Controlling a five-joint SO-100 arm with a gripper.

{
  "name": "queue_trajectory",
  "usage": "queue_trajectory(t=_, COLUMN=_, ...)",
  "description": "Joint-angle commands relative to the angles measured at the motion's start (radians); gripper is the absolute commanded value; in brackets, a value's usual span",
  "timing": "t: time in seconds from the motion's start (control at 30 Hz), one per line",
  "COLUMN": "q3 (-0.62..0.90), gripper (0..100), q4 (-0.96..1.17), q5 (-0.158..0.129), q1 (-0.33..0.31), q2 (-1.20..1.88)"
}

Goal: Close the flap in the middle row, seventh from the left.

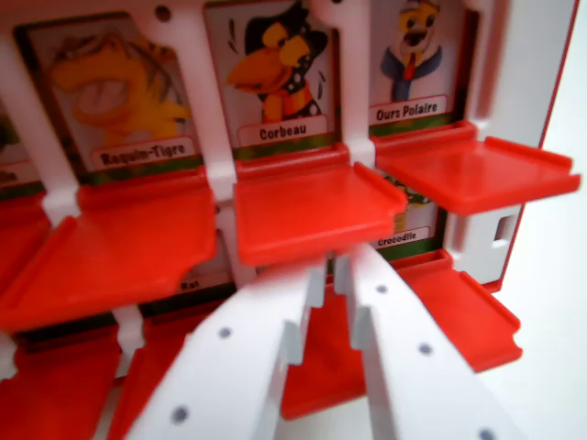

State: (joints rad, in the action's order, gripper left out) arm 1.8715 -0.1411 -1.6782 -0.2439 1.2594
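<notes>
The white game board (541, 101) fills the wrist view, its red flaps hanging open under animal cards. The flap below the Corbeau card (280, 78) juts out centre-frame (316, 211). Just beneath its front edge sits the white gripper (337, 266), jaws nearly together, holding nothing.

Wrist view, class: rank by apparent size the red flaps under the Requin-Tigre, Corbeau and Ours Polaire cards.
1. Requin-Tigre flap, largest as shown.
2. Corbeau flap and Ours Polaire flap look close; not ranked.
Nearness to the camera likely inflates the left one, so true sizes may match.
</notes>
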Motion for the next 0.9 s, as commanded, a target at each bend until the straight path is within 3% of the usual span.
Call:
queue_trajectory(t=0.0, q3=-0.118, gripper=0, q4=-0.032, q5=-0.006, q1=0.003, q2=0.008)
queue_trajectory(t=0.23, q3=-0.201, gripper=0, q4=-0.026, q5=0.0, q1=0.006, q2=-0.038)
queue_trajectory(t=0.63, q3=-0.279, gripper=0, q4=-0.071, q5=0.074, q1=0.02, q2=-0.057)
queue_trajectory(t=0.77, q3=-0.249, gripper=0, q4=-0.057, q5=0.063, q1=0.015, q2=-0.025)
queue_trajectory(t=0.87, q3=-0.149, gripper=0, q4=-0.044, q5=0.035, q1=0.008, q2=0.06)
